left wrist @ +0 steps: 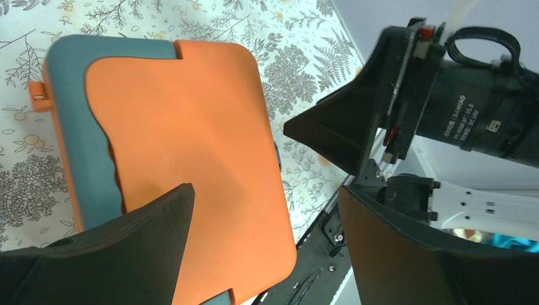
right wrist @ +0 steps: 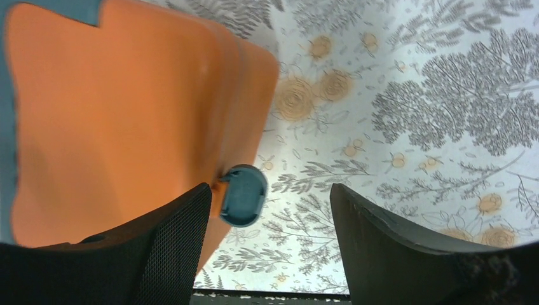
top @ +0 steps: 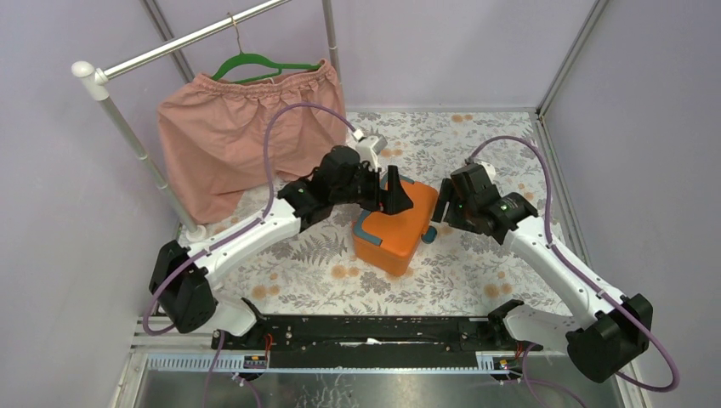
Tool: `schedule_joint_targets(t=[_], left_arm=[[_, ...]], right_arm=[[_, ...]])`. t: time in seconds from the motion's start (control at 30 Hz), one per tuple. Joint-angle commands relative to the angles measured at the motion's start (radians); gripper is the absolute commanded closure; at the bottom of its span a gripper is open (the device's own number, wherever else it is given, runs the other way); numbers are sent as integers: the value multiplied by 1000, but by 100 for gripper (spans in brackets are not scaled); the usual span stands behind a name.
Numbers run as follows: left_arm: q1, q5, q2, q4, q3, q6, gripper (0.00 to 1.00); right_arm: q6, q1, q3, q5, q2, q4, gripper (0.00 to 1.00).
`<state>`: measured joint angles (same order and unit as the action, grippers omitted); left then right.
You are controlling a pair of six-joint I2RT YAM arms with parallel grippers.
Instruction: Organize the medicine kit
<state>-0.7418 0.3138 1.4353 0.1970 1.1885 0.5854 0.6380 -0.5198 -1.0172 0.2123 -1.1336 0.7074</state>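
Observation:
The orange medicine kit (top: 393,238) sits shut in the middle of the floral cloth, with dark teal trim (left wrist: 75,127) along one side of its lid (left wrist: 191,140). Its teal latch (right wrist: 243,195) sticks out from the right side and also shows in the top view (top: 429,236). My left gripper (top: 396,194) hovers open over the box's far end, one finger over the lid (left wrist: 267,213). My right gripper (top: 444,211) is open beside the box's right side, its jaws above and behind the latch without touching it (right wrist: 270,213). The divided insert tray is not in view.
A pink garment (top: 246,136) hangs on a green hanger (top: 255,64) from a white rail (top: 127,136) at the back left. Purple walls and metal posts enclose the table. A black mounting rail (top: 374,331) runs along the near edge.

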Motion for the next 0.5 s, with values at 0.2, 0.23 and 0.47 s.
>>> schedule_joint_targets(t=[0.2, 0.23, 0.47], left_arm=[[-178, -239, 95, 108, 95, -134, 10], [-186, -251, 103, 112, 101, -136, 11], [-200, -295, 153, 119, 102, -140, 11]], right_arm=[[8, 174, 181, -73, 57, -2, 25], [9, 186, 207, -89, 53, -13, 25], [66, 241, 349, -263, 83, -129, 25]])
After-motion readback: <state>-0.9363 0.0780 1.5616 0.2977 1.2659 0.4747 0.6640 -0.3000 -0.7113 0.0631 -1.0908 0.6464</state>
